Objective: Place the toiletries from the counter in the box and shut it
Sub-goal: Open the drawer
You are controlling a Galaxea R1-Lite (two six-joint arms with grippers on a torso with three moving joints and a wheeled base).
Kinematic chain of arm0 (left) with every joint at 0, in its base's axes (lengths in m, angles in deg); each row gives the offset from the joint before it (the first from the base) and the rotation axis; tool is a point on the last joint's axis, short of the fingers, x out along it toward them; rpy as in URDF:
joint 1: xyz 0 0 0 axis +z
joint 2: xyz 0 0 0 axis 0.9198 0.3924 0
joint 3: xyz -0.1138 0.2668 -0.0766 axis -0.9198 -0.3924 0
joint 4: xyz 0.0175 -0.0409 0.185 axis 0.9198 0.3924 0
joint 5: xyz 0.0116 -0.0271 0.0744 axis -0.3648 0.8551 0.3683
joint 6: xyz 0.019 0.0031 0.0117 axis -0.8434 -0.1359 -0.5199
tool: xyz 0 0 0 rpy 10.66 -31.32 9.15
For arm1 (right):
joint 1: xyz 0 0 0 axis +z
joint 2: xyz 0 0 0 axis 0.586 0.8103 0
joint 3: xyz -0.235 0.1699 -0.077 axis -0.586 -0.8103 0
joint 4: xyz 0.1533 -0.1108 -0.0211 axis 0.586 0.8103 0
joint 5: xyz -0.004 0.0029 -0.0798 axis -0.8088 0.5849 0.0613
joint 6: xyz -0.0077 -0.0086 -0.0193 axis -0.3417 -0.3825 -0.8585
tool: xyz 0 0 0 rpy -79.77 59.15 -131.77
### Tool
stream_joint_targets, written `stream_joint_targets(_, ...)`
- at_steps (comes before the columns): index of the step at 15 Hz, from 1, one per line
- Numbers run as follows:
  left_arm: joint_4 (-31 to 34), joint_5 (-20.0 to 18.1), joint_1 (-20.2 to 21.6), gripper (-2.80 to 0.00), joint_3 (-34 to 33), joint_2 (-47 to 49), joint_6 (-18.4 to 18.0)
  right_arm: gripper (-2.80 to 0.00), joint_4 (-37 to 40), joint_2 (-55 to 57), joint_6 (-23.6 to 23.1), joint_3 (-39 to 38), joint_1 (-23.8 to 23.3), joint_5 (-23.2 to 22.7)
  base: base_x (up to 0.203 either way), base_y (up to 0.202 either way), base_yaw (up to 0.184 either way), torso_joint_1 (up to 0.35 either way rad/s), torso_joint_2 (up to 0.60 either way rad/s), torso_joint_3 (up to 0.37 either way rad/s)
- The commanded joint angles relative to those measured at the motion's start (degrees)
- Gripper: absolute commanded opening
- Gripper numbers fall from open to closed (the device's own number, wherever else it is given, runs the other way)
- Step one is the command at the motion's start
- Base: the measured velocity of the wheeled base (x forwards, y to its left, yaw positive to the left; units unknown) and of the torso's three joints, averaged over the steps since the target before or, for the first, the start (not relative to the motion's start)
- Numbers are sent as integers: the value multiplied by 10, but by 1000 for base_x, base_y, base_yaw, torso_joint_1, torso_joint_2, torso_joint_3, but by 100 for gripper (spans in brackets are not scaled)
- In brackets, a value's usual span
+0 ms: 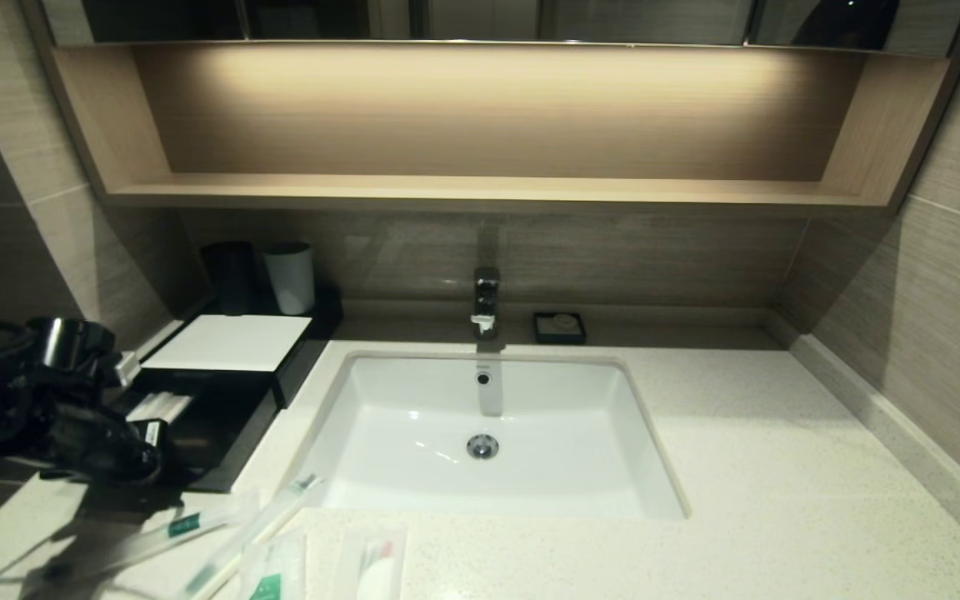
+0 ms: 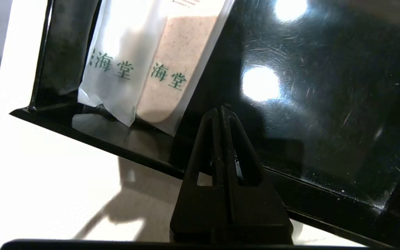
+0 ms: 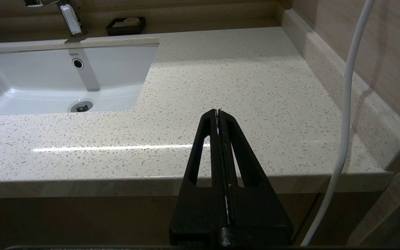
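Observation:
The black box (image 1: pixel 230 342) with its white top panel stands at the counter's (image 1: pixel 780 467) back left, and its drawer (image 1: pixel 213 433) is pulled out. Two white packets with green lettering (image 2: pixel 116 69) lie inside the drawer. My left gripper (image 2: pixel 219 111) is shut and empty, with its tips over the drawer floor just inside the front wall; in the head view the left gripper (image 1: pixel 147 458) is a dark shape at the drawer's front left. Two toothbrush packets (image 1: pixel 188 525) (image 1: pixel 255 529), a green-marked sachet (image 1: pixel 276 571) and a packet with a white round piece (image 1: pixel 376 567) lie on the counter's near edge. My right gripper (image 3: pixel 218 111) is shut and empty, and hangs before the counter's front right edge.
The white sink (image 1: pixel 488 433) with its faucet (image 1: pixel 486 304) fills the middle. A small black soap dish (image 1: pixel 559 327) sits behind it. A black cup (image 1: pixel 230 275) and a white cup (image 1: pixel 291 277) stand behind the box. A white cable (image 3: pixel 346 104) hangs by the right wall.

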Motion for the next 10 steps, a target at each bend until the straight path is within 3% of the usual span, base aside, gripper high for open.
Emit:
stream_joint_targets(1,21,2,0,-280,-6,-17,-1,-280,0,0,0,0,0,0,0,0,0,0,0,0)
stream_joint_targets(7,20,3,0,-280,-19,-37,-11,-280,0,0,0,0,0,0,0,0,0,0,0,0)
stream_joint_targets(10,-64,18,-2,-280,-21,-51,-8,-280,0,1,0,0,0,0,0,0,0,0,0,0)
